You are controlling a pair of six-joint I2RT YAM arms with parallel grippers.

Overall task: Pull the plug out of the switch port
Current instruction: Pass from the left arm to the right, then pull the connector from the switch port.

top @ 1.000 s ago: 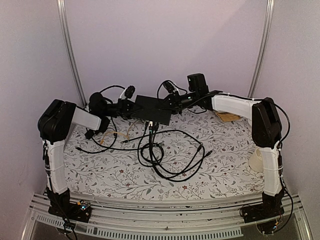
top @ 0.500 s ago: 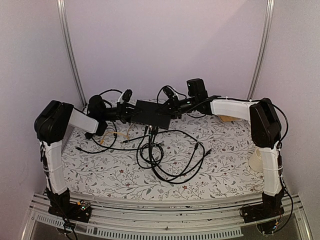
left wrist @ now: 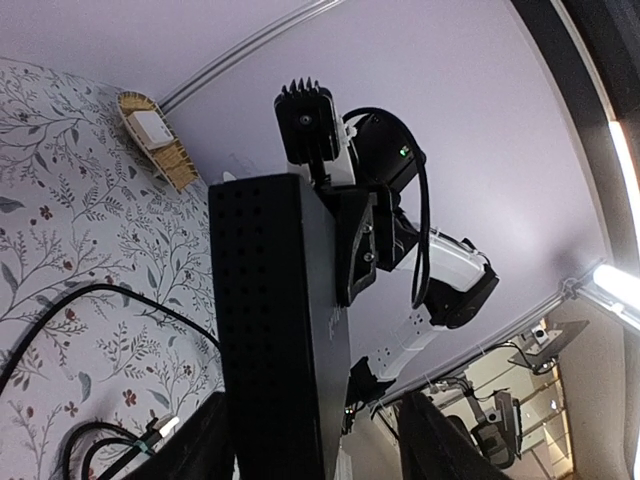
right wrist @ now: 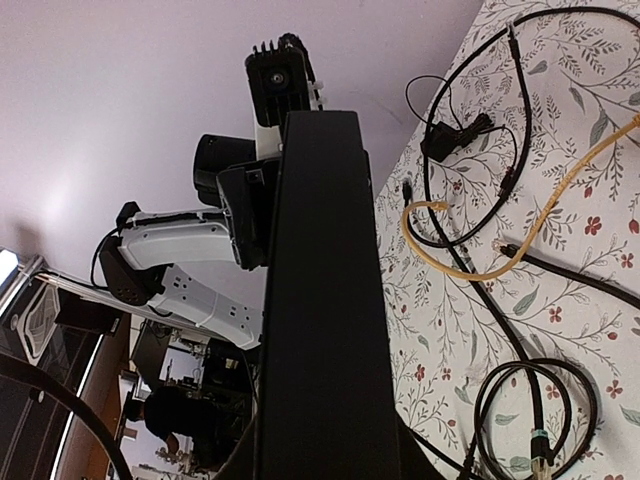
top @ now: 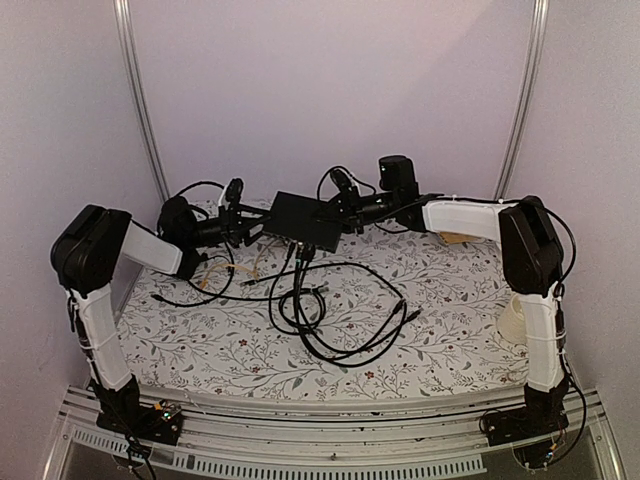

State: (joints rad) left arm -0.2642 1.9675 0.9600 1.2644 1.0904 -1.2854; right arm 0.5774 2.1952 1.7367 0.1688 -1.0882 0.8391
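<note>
The black switch [top: 302, 220] hangs in the air over the back of the table. My right gripper [top: 335, 210] is shut on its right end; in the right wrist view the switch [right wrist: 320, 300] fills the space between the fingers. My left gripper [top: 252, 223] is open at the switch's left end. In the left wrist view the switch [left wrist: 280, 330] stands between the spread fingers [left wrist: 440, 440], with a gap on one side. Black cables with their plugs [top: 299, 248] hang from the switch's near edge down to the table.
Coils of black cable [top: 320, 310] and a thin yellow cable [top: 235, 270] lie on the flowered cloth under the switch. A small basket with a white box [top: 455, 237] is at the back right. A cream cup [top: 512, 320] stands by the right arm.
My left arm has drawn back to the left and its gripper now stands open at the switch's end. The right gripper still holds the switch.
</note>
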